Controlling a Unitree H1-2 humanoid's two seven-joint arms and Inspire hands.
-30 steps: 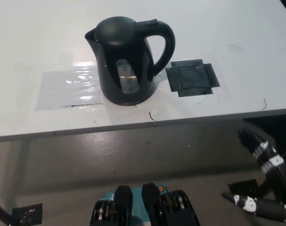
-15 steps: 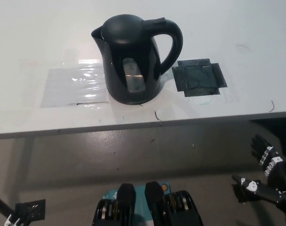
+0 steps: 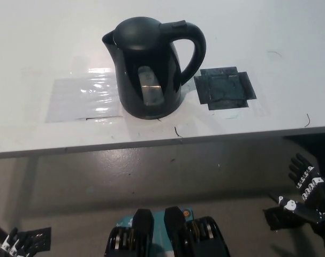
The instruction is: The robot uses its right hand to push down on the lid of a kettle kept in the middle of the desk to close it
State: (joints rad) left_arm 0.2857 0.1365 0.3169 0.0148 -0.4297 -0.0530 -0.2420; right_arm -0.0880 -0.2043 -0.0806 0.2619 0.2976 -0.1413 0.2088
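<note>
The kettle stands upright on the white counter, far above and well to the left of the right robot hand as the head view shows it. It is black, with a rounded lid sitting down flat on top, a spout pointing away from that hand, and a looped handle turned toward that hand's side. A pale window shows in its body.

Just beside the kettle, on the side nearer the right robot hand, a dark square patch is stuck flat to the counter. On the kettle's far side a clear shiny sheet lies flat, its edge reaching the kettle's base.

The right robot hand is black with white markings and hangs below the counter's front edge, at the lower right, well apart from the kettle, touching nothing. Its fingers are spread and hold nothing.

The left robot hand shows only as a sliver at the bottom left corner, also below the counter; I cannot tell whether it is spread or curled.
</note>
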